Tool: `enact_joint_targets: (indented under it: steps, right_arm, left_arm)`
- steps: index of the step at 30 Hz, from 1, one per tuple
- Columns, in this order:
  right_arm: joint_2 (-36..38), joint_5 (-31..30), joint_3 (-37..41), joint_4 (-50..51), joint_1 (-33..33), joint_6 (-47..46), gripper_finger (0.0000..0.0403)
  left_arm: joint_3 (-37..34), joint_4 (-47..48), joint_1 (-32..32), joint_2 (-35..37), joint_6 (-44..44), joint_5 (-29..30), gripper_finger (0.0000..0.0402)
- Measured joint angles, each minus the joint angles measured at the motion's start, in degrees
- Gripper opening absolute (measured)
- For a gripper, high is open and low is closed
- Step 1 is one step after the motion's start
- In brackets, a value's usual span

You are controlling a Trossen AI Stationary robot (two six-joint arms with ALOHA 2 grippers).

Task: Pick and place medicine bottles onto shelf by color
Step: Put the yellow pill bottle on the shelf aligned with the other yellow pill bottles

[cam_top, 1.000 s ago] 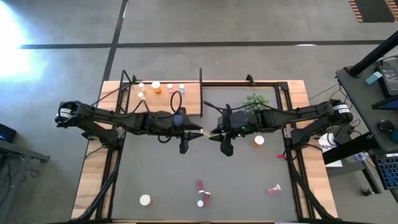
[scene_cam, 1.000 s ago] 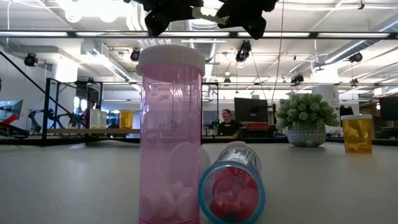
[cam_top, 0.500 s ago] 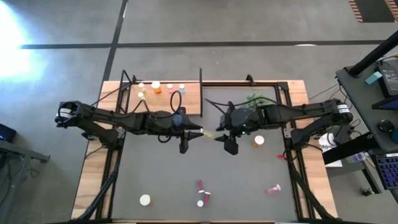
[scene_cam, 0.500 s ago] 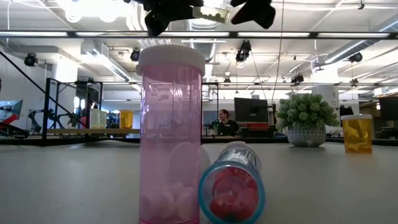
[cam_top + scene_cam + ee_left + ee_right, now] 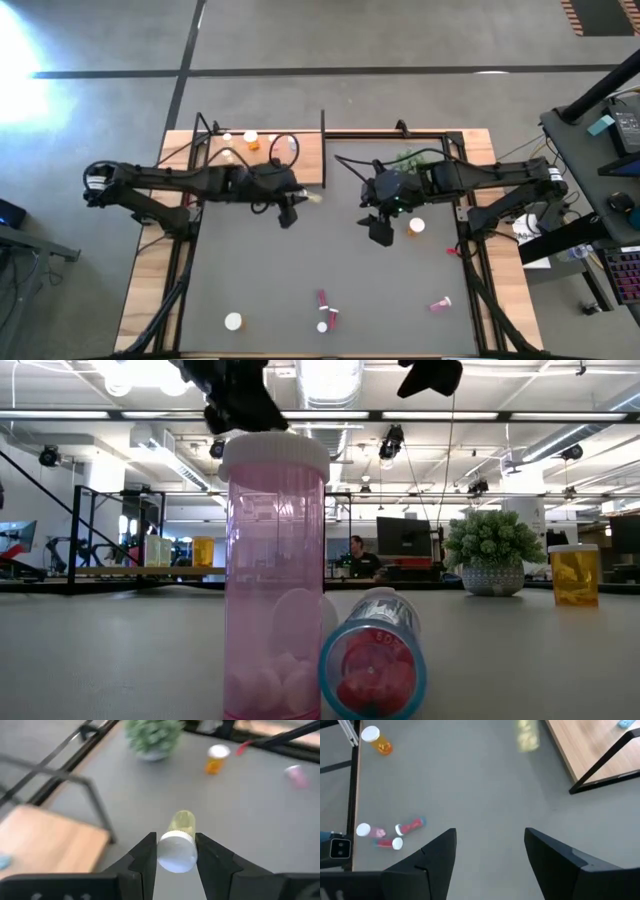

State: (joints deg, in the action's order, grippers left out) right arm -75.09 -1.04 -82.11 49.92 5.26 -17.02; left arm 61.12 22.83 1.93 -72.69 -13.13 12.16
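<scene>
A handover has just been completed. A second ago the yellowish bottle [image 5: 178, 840] was gripped at both ends between the two arms over the middle of the grey mat [image 5: 330, 260]; now it is held by the left gripper [image 5: 175, 851] alone, clenched on its white-capped end. The right gripper [image 5: 490, 852] has been released and drawn back toward the plant [image 5: 408, 160], with its fingers spread wide and nothing between them. The left arm has also been swung toward the shelf [image 5: 260, 158], so the bottle is now carried just beside the board's near corner, above the mat and not yet set down. It is judged that only the placing beside bottles of matching colour is left for this one.

In the left wrist view the grip is shown plainly, with the cap between the two fingers and the wooden board close by; in the high view the bottle is seen only as a pale sliver. The empty open jaws are confirmed by the right wrist view, where the pink bottles [image 5: 385, 836] and an orange bottle [image 5: 377, 740] are seen waiting on the mat.
</scene>
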Motion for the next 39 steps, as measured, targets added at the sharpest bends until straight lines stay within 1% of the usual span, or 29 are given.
enact_joint_targets:
  steps: [7,13,20,25,29,33,39]
  right_arm:
    - [0.0,-0.4,1.0,0.8,0.0,0.0,0.0226]
    - [0.0,-0.5,1.7,0.7,0.0,0.3,0.0226]
    - [0.0,-0.8,2.0,0.7,0.0,0.5,0.0226]
    - [0.0,-3.8,2.0,0.8,0.0,0.5,0.0226]
    - [0.0,-5.2,2.0,0.8,0.0,0.5,0.0226]
    - [0.0,-5.6,2.0,0.8,0.0,0.5,0.0226]
    - [0.0,-6.7,2.0,0.8,0.0,0.7,0.0226]
  left_arm:
    - [2.0,17.1,7.3,0.6,0.0,0.3,0.0100]
    - [1.6,27.8,15.7,0.5,0.0,0.3,0.0100]
    - [1.3,36.2,25.2,0.3,0.0,0.3,0.0100]
    - [0.3,41.1,30.5,0.3,0.4,0.5,0.0100]
    - [-1.3,45.7,32.6,0.3,0.3,2.4,0.0100]
    - [-4.0,47.8,33.1,0.4,0.3,4.1,0.0100]
    - [-7.6,44.6,33.1,0.4,0.0,6.4,0.0100]
